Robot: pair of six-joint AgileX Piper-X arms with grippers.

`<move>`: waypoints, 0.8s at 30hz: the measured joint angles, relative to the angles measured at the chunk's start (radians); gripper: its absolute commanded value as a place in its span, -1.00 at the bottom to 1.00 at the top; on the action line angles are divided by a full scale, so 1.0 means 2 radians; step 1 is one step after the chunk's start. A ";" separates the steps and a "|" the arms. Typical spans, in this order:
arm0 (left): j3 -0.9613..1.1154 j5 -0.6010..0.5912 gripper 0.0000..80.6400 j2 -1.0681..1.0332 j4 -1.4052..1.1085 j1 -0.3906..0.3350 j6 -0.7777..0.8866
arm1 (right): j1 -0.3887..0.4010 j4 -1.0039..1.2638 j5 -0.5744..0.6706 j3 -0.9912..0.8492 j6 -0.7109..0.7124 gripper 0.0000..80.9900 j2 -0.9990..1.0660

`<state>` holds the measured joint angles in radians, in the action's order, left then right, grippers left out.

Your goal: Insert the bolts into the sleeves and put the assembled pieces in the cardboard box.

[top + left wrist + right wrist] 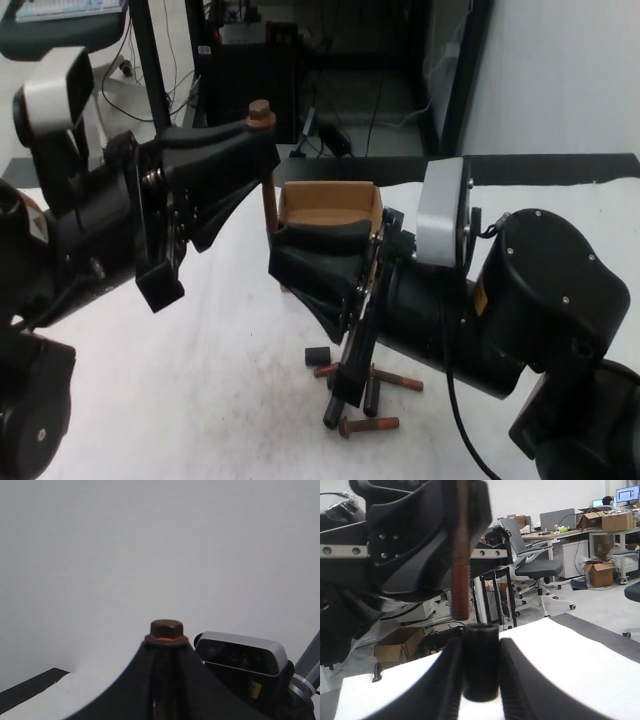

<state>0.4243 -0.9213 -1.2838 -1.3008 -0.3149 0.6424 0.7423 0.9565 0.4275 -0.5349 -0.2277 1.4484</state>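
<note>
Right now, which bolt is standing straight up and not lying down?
The bolt held head-up in the left gripper, right above the sleeve in the right gripper. The other bolts lie flat on the bench.

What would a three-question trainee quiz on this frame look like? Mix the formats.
1. Which end of the bolt in the left pincer points up?
2. True or false: the bolt is already seated inside the sleeve.
3. The sleeve is held by: A) the left pincer B) the right pincer C) neither.

Key
1. The head.
2. False: its threaded tip hangs just above the sleeve's mouth.
3. B
</note>
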 measured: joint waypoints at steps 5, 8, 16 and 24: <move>0.000 0.000 -0.99 0.000 0.000 0.000 -0.004 | -0.012 0.000 0.023 0.000 -0.007 -0.98 -0.002; 0.000 0.004 -0.99 0.000 0.000 0.000 -0.004 | -0.015 0.000 0.037 0.000 -0.011 -0.98 -0.002; 0.000 0.023 -0.99 0.000 0.000 0.000 -0.014 | -0.012 -0.046 0.048 0.000 -0.005 -0.98 -0.002; 0.000 0.025 -0.99 0.000 0.000 0.000 -0.014 | -0.013 -0.045 0.048 -0.001 -0.003 -0.98 -0.002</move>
<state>0.4239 -0.8715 -1.2838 -1.3008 -0.3149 0.6138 0.7169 0.8665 0.5226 -0.5371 -0.2338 1.4435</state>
